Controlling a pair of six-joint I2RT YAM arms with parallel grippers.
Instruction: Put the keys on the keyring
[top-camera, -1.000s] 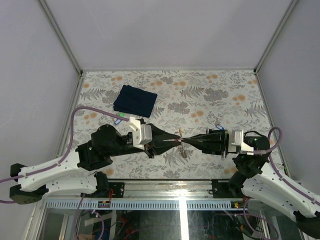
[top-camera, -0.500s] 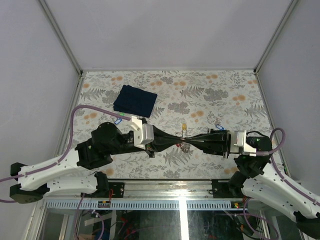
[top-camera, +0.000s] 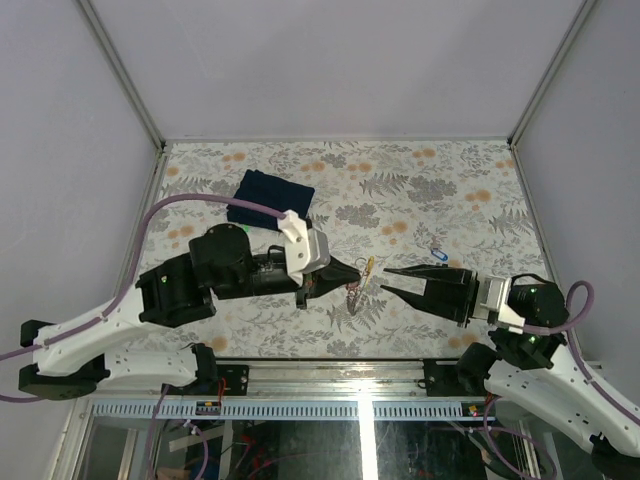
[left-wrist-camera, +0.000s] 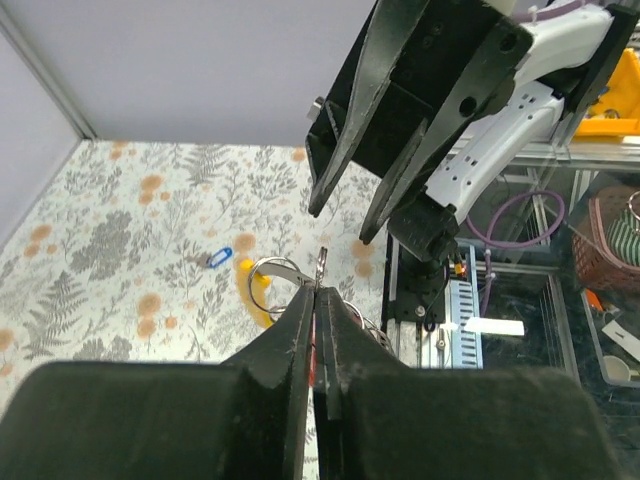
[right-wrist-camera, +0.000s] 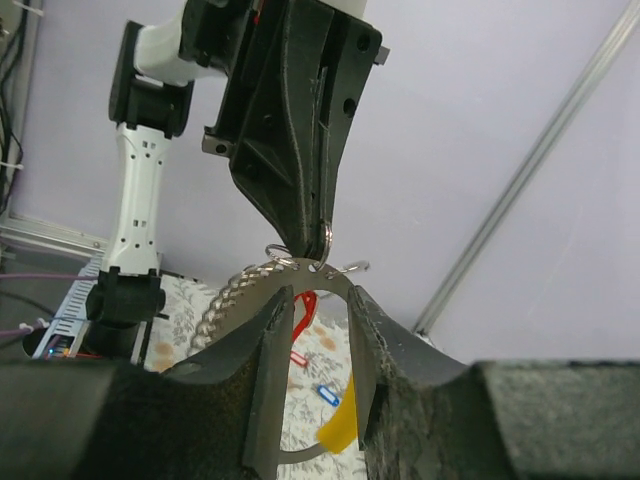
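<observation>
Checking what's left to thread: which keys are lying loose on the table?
The blue-tagged key on the table beside the open right gripper, plus a red-tagged and another blue-tagged one; the yellow-tagged key hangs at the keyring pinched in the left gripper.

Overhead camera plus two opposed wrist cameras
Overhead looks in from 6 o'clock; left wrist faces 3, right faces 9, sharing the keyring (left-wrist-camera: 276, 262) close up.

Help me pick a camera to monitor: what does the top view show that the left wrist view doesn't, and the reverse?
Only the top view: the dark blue cloth on the table. Only the left wrist view: the left gripper seen shut on the thin keyring. Both: the right gripper open and apart from the ring, the loose blue key on the table, and the yellow key tag by the ring.
</observation>
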